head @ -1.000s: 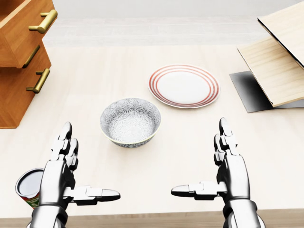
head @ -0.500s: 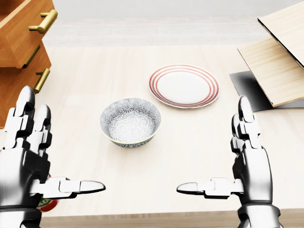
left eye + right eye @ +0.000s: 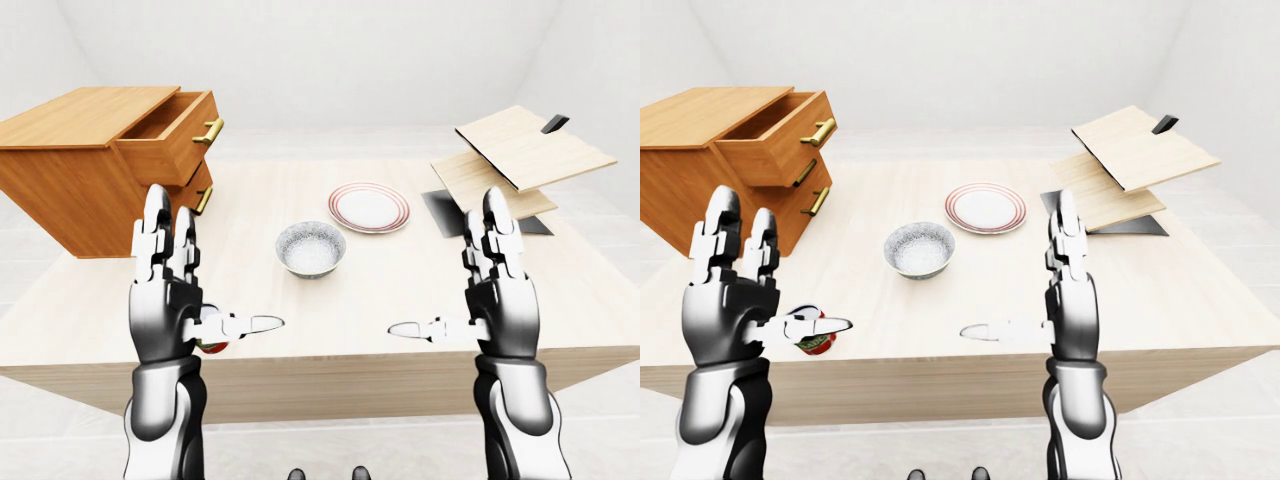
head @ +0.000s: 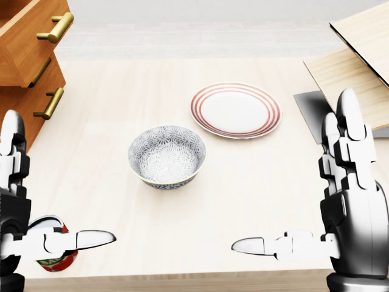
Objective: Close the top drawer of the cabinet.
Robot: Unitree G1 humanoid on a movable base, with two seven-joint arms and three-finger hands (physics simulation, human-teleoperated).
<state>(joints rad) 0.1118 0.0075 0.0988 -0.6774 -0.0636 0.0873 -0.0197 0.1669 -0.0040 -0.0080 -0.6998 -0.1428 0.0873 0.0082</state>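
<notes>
The wooden cabinet (image 3: 70,170) stands at the table's left end. Its top drawer (image 3: 170,142) is pulled out, with a brass handle (image 3: 211,131) on its face. A second brass handle (image 4: 50,103) sits on the drawer below. My left hand (image 3: 205,268) is raised over the table's near edge, open, fingers up and thumb pointing right, holding nothing. It is well short of the drawer. My right hand (image 3: 452,270) mirrors it on the right, open and empty.
A patterned grey bowl (image 4: 166,156) sits mid-table, with a red-rimmed white plate (image 4: 236,110) beyond it. A red-labelled can (image 4: 53,258) stands by my left thumb near the table edge. Tilted wooden boards (image 3: 520,150) over a dark mat (image 4: 311,115) fill the right side.
Both hands have risen and spread apart, the left toward the left edge of the head view and the right toward the right. The can shows again. The drawer and the camera have not moved.
</notes>
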